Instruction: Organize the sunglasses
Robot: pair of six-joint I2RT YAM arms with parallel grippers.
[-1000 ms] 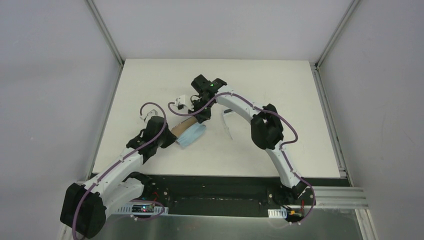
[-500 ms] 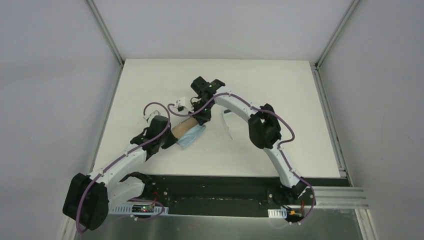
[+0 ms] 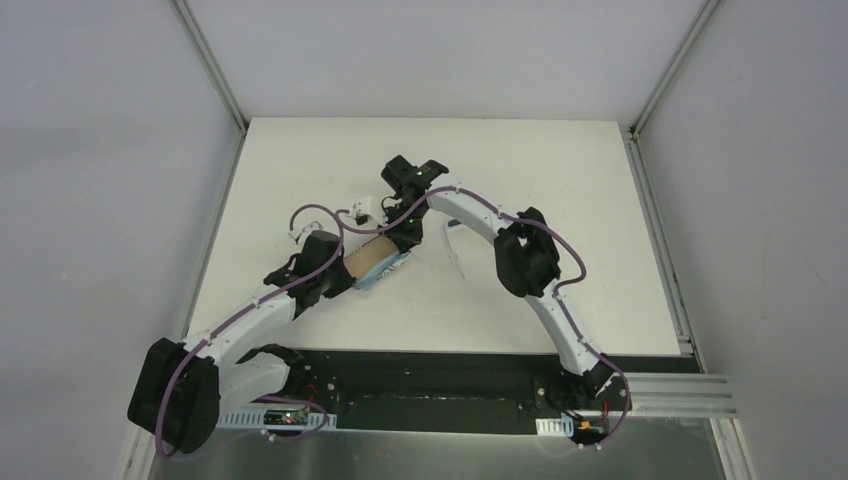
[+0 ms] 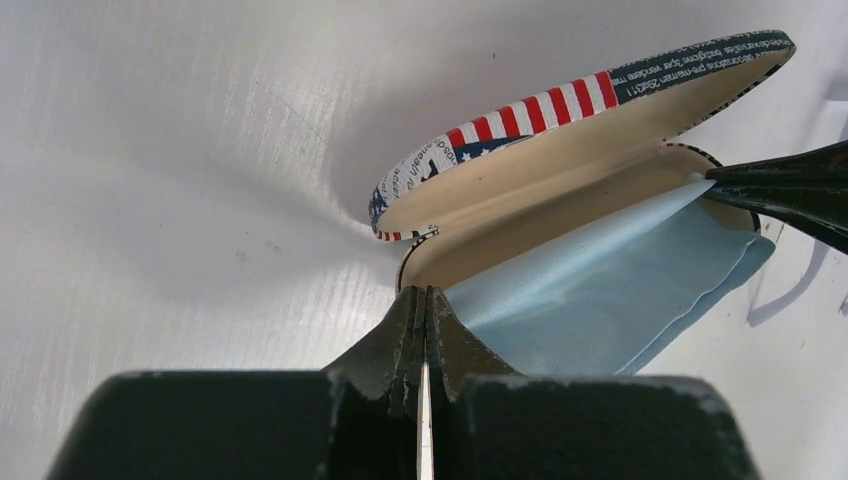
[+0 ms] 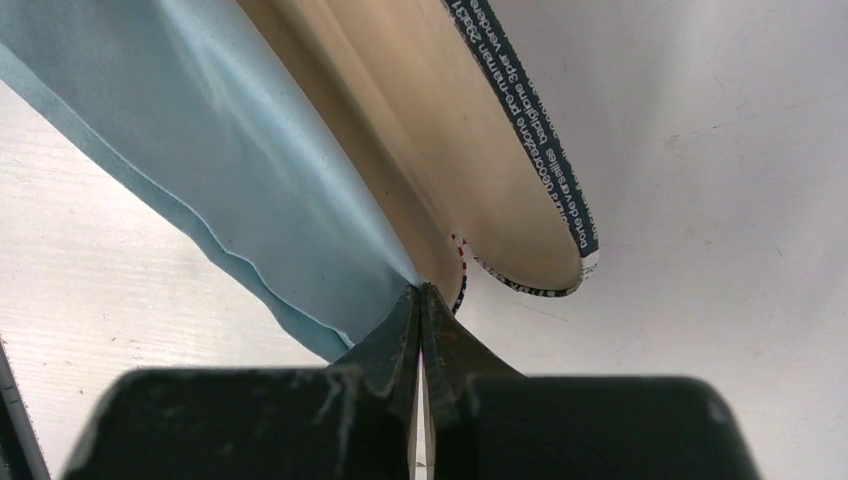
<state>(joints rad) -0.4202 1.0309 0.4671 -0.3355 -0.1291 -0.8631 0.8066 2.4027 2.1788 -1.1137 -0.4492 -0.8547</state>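
The sunglasses (image 3: 455, 258), thin and white, lie on the table just right of my right gripper (image 3: 400, 240). The printed case (image 3: 365, 258) stands open, its lid (image 4: 560, 110) raised over the tan lower shell (image 4: 540, 215). The light blue cloth (image 4: 600, 290) is stretched along the shell between both grippers and spills over its near side (image 3: 385, 272). My left gripper (image 4: 425, 293) is shut on one cloth corner at the case's end. My right gripper (image 5: 420, 288) is shut on the opposite corner of the cloth (image 5: 230, 150); its fingers (image 4: 790, 185) show at the case's far end.
The white table (image 3: 560, 180) is boxed in by grey walls at the left, back and right, with metal rails (image 3: 655, 210) along its sides. The black strip (image 3: 430, 375) with both arm bases runs along the near edge.
The cloth has been drawn farther over the open case, so less of it shows beside the case. The left arm has moved down a little; both grippers stay shut.
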